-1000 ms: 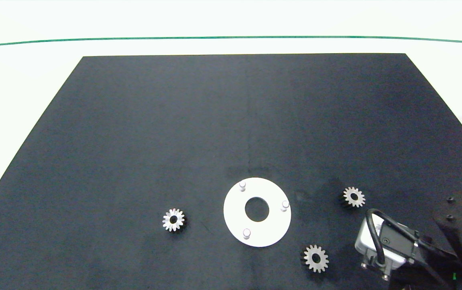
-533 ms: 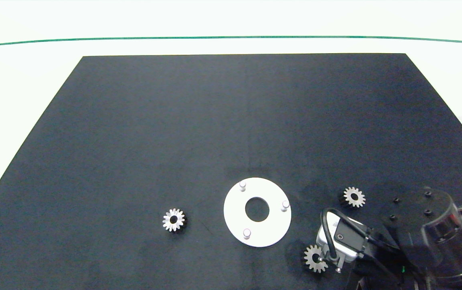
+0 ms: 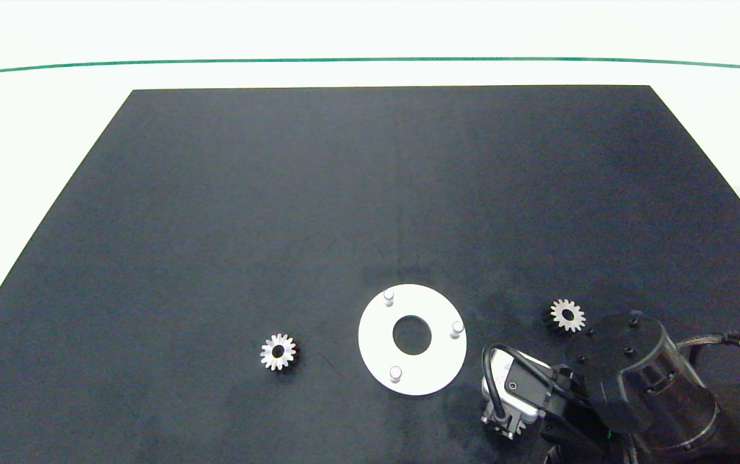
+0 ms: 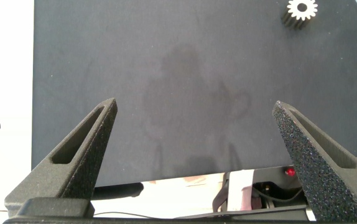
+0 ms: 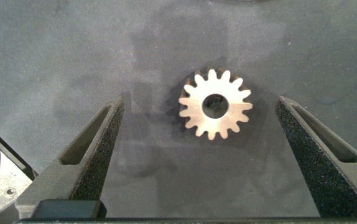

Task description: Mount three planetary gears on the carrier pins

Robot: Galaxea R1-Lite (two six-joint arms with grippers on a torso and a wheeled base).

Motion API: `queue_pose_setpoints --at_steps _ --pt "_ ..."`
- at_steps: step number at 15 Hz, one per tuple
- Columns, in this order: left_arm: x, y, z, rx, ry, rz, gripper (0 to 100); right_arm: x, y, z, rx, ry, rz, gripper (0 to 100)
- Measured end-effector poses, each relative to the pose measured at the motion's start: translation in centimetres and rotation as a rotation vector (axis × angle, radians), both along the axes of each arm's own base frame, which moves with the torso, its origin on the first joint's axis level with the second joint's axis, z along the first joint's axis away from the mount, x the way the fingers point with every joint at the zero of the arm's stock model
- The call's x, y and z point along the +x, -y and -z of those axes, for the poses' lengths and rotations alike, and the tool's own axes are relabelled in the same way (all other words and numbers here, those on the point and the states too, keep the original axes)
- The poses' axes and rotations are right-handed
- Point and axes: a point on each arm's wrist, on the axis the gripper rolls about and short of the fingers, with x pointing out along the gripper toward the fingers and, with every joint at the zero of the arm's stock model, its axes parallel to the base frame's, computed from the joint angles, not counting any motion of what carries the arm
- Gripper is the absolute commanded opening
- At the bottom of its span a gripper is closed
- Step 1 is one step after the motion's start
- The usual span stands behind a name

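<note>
A white ring-shaped disc point(image 3: 434, 370) lies on the black mat, and its three carrier pins point(image 3: 388, 296) point(image 3: 457, 328) point(image 3: 395, 372) stand bare. One planetary gear point(image 3: 278, 352) lies flat left of the disc, and a second point(image 3: 567, 315) lies to its right. The third gear point(image 5: 215, 104) lies flat on the mat between the fingers of my open right gripper point(image 5: 198, 104), touching neither. From above, my right arm point(image 3: 641, 380) and its wrist camera cover that gear. My left gripper point(image 4: 194, 106) hangs open and empty over the mat's near edge, with the left gear point(image 4: 301, 9) far off.
The black mat point(image 3: 370, 193) covers most of a white table point(image 3: 35, 129), with a green line near the far edge. My left arm is outside the head view.
My right arm has moved left from the table's right edge. It now sits over the front-right gear and hides it from above. Gears and disc have not moved.
</note>
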Motion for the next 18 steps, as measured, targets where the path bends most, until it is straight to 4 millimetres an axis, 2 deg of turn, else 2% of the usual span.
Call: queue_pose_setpoints --at_steps 18 --pt "-0.10 0.00 -0.41 -0.001 0.008 -0.001 100 0.37 -0.15 0.25 0.002 0.013 0.018 59"
